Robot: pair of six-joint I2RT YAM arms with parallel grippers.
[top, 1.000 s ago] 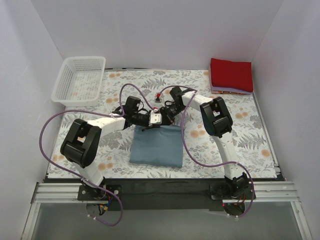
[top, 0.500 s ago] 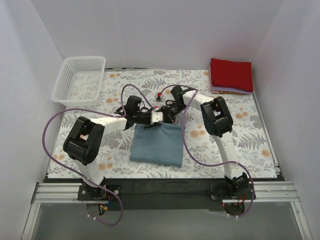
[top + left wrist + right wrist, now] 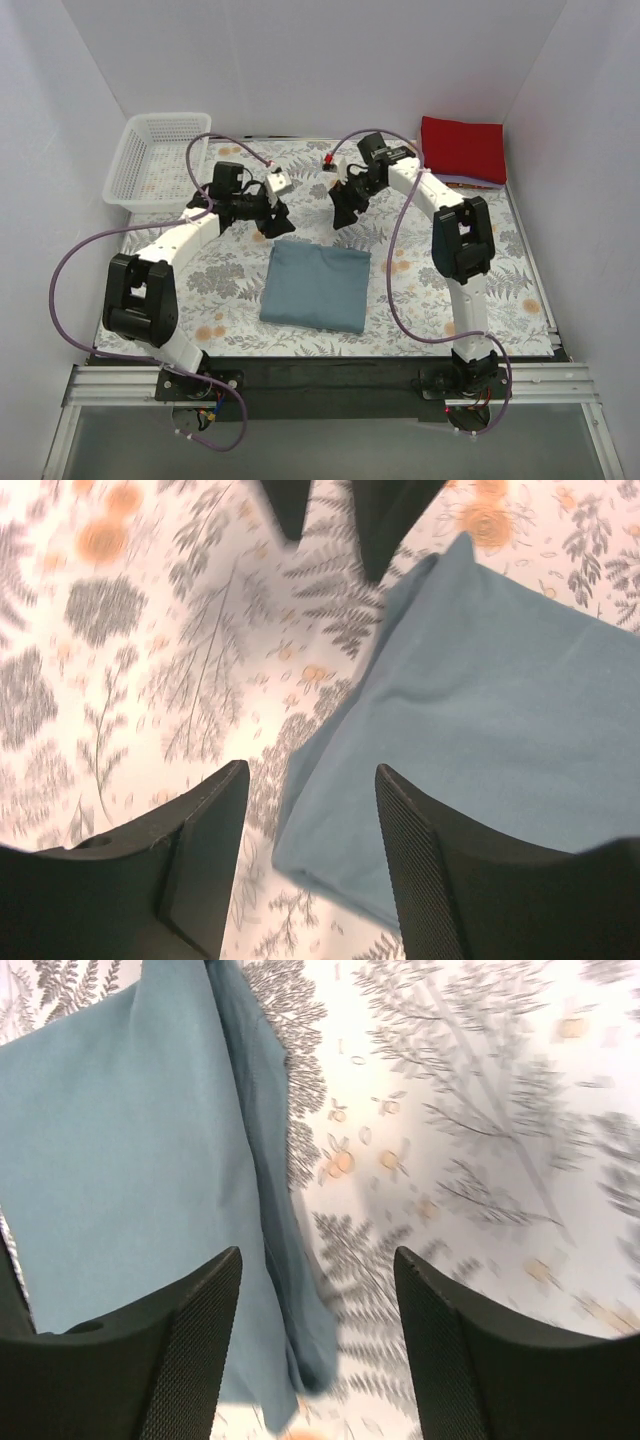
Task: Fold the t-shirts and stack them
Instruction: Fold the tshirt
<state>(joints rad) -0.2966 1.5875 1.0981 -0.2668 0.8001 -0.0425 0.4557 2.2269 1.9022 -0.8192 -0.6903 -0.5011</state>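
A slate-blue t-shirt (image 3: 317, 287) lies folded into a rectangle on the floral tablecloth, in the middle near the front. My left gripper (image 3: 270, 212) hangs open above and just behind the shirt's far left corner, holding nothing. In the left wrist view the blue shirt (image 3: 500, 700) lies below my left gripper (image 3: 310, 775). My right gripper (image 3: 345, 210) hangs open behind the far right corner, also holding nothing. The right wrist view shows the blue shirt's (image 3: 120, 1140) edge under my right gripper (image 3: 318, 1255). A folded red t-shirt (image 3: 462, 148) sits at the back right on a thin lavender one (image 3: 450, 182).
A white mesh basket (image 3: 160, 160) stands at the back left corner. White walls close in the table on three sides. Purple cables loop from both arms over the floral tablecloth (image 3: 500, 270).
Both grippers opened and let go of the blue shirt's far edge. They rose and drew apart toward the back, the left arm swinging left and the right arm swinging right.
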